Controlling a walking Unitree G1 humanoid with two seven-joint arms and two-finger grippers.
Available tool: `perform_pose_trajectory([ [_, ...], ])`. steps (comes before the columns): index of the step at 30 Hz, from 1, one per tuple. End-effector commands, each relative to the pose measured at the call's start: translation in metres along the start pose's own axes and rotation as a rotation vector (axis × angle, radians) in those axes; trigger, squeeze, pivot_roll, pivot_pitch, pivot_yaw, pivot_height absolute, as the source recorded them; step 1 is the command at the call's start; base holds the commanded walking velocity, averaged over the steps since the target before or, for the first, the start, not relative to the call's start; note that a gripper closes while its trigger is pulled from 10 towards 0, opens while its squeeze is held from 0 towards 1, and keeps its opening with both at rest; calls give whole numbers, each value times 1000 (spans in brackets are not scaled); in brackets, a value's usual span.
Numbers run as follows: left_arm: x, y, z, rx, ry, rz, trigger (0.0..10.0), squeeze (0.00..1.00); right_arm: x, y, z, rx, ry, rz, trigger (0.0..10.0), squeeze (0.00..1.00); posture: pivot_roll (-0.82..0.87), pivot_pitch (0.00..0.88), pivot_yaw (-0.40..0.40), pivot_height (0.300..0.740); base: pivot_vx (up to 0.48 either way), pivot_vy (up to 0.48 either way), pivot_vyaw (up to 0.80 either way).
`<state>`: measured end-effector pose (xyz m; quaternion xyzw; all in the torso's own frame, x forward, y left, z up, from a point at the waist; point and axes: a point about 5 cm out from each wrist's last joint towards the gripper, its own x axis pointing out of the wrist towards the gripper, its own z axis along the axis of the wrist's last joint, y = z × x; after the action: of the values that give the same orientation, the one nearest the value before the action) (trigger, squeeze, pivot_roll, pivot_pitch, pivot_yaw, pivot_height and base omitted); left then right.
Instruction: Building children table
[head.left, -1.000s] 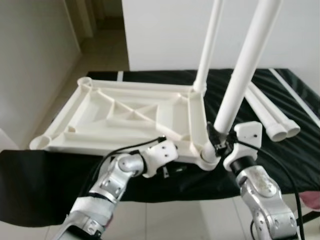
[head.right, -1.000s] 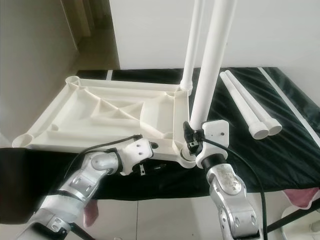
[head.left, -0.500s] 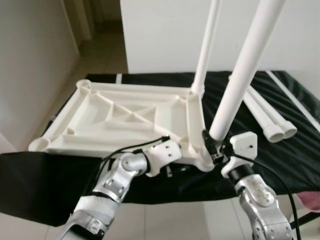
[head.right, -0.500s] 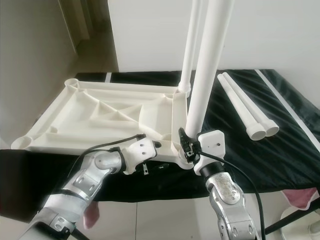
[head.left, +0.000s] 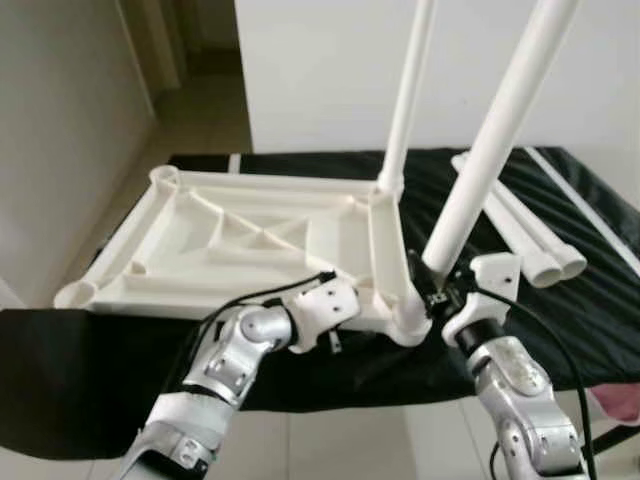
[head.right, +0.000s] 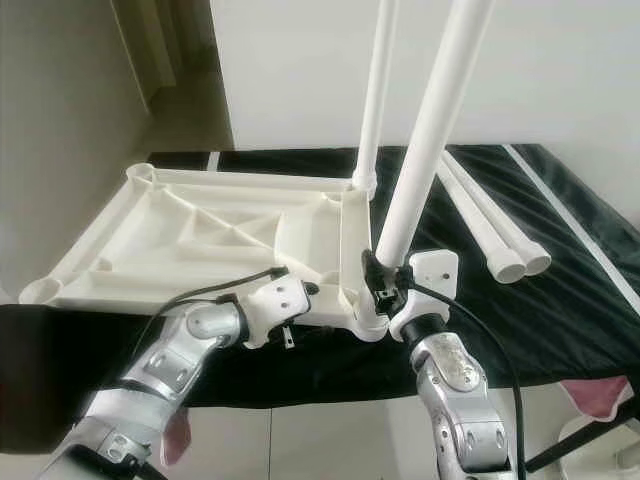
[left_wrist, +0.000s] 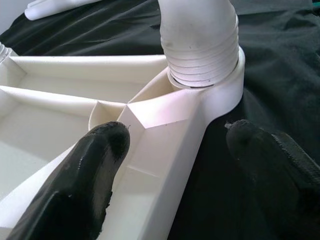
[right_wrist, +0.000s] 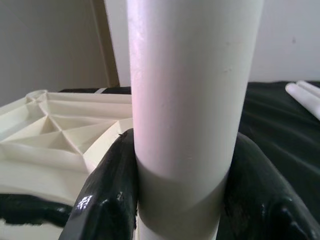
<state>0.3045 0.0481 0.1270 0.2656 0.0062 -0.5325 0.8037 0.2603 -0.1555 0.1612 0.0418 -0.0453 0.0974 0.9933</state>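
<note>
While the white tabletop (head.left: 250, 250) lies upside down on a black cloth (head.left: 560, 300), ribbed underside up, two of its four corner sockets carry legs. Far leg (head.left: 405, 100): upright in the far right corner, looks seated. Near leg (head.right: 430, 130): foot in the near right corner socket (left_wrist: 200, 75), leaning away to the right, so probably not yet screwed home; threaded collar visible at the socket mouth in the left wrist view.

Right gripper (right_wrist: 182, 200): fingers clenched on the near leg just above the socket, one black finger on each side, touching the tube.

Left gripper (left_wrist: 175, 150): fingers spread, straddling the tabletop's near rim beside that same socket. One fingertip (left_wrist: 107, 142) sits over the inside of the frame, the other over the cloth outside. Contact with the rim not clear; reads as bracing, not gripping.

Two spare legs (head.left: 530, 235) lie side by side on the cloth, right of the tabletop, well apart from both grippers. Both left corner sockets (head.left: 75, 293) stand open.

Judgement: about half done. Left to do: seat this leg, fit the two spare ones, turn the table upright.
</note>
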Motion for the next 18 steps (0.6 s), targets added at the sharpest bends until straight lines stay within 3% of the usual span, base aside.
perform_pose_trajectory([
  [1,-1,10,5,22,-4,100,10000,0,-6,-9,-32,29,178,-55,10000,0,18,0,17,740,0,0,0],
  [12,-2,10,7,26,-6,102,10000,0,-4,-18,-41,70,240,-146,10000,0,20,0,13,740,0,0,0],
  [18,-3,11,7,29,-6,107,10000,0,-10,-12,-34,-87,133,-54,10000,0,22,0,10,740,0,0,0],
])
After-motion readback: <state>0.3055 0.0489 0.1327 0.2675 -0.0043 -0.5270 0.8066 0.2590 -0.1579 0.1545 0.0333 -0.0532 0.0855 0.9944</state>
